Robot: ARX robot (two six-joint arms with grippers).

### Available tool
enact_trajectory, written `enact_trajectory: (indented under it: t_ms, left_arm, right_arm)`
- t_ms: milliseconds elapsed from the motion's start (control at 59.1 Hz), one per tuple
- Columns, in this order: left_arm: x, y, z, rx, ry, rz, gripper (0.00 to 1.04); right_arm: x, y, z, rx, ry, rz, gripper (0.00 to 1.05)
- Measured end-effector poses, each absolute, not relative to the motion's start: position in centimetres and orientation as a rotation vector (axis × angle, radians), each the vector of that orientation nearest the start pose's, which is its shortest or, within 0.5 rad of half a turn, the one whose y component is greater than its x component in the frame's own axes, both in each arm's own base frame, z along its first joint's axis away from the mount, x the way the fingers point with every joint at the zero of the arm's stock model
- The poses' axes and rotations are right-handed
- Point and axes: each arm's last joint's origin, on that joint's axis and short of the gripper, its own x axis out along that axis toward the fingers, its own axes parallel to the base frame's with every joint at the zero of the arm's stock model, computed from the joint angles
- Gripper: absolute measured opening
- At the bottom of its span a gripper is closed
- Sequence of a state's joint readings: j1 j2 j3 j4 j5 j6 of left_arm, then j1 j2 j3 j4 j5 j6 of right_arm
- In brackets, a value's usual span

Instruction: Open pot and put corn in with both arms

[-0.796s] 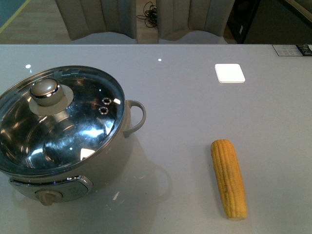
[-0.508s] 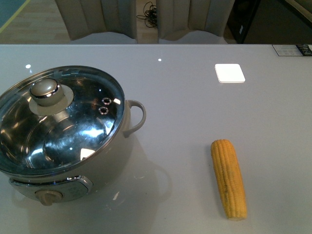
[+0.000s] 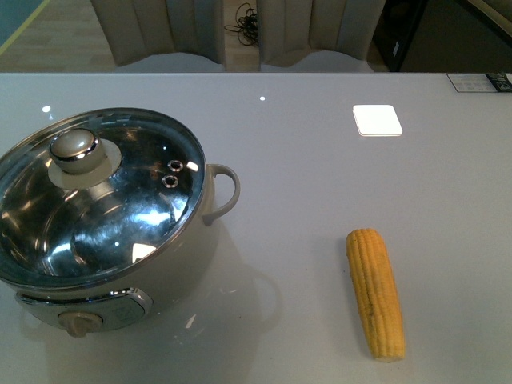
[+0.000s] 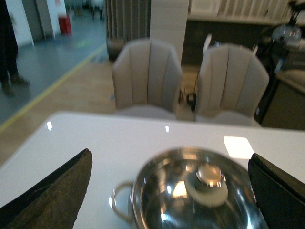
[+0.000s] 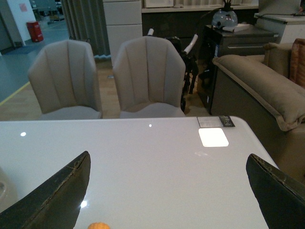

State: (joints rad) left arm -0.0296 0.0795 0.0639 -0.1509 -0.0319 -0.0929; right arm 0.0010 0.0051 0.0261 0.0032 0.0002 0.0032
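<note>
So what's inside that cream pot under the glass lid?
Through the round glass lid, the cream-white cooking pot shows only bare shiny steel and reflections. The beige knob hides a small patch beneath it.

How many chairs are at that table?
2. One chair and a second chair stand side by side at the table's far edge; more may be out of view.

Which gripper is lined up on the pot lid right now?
The left gripper: its wrist view shows the lid knob between its open jaws. The right gripper faces the chairs across the table instead.
</note>
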Motion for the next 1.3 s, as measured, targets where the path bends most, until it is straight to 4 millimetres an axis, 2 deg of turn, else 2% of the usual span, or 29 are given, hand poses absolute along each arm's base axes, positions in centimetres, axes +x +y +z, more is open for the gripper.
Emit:
enact_trajectory:
  t_ms: [85, 254, 389, 508, 643, 982, 1304]
  left_arm:
    - [10.3, -0.6, 16.2, -0.127, 0.237, -0.011, 0.98]
    - [12.4, -1.7, 17.0, -0.126, 0.210, -0.065, 0.98]
    - [16.9, -3.8, 16.7, -0.101, 0.212, -0.127, 0.98]
    - [21.1, -5.4, 14.9, -0.059, 0.247, -0.125, 0.98]
    - [23.3, -6.2, 12.9, -0.029, 0.321, -0.129, 0.98]
    - [27.4, -7.0, 10.1, 0.004, 0.428, -0.141, 0.98]
    - [28.8, -6.6, 8.1, 0.010, 0.501, -0.111, 0.98]
  right_arm:
    - [9.6, 0.0, 17.2, 0.003, -0.024, 0.001, 0.96]
    - [9.6, 0.0, 17.2, 0.003, -0.024, 0.000, 0.96]
    - [9.6, 0.0, 17.2, 0.003, -0.024, 0.001, 0.96]
    - [9.6, 0.0, 17.2, 0.003, -0.024, 0.001, 0.96]
    - [9.6, 0.0, 17.2, 0.003, -0.024, 0.000, 0.96]
    - [9.6, 0.0, 17.2, 0.003, -0.024, 0.001, 0.96]
    - [9.6, 0.0, 17.2, 0.003, -0.024, 0.001, 0.96]
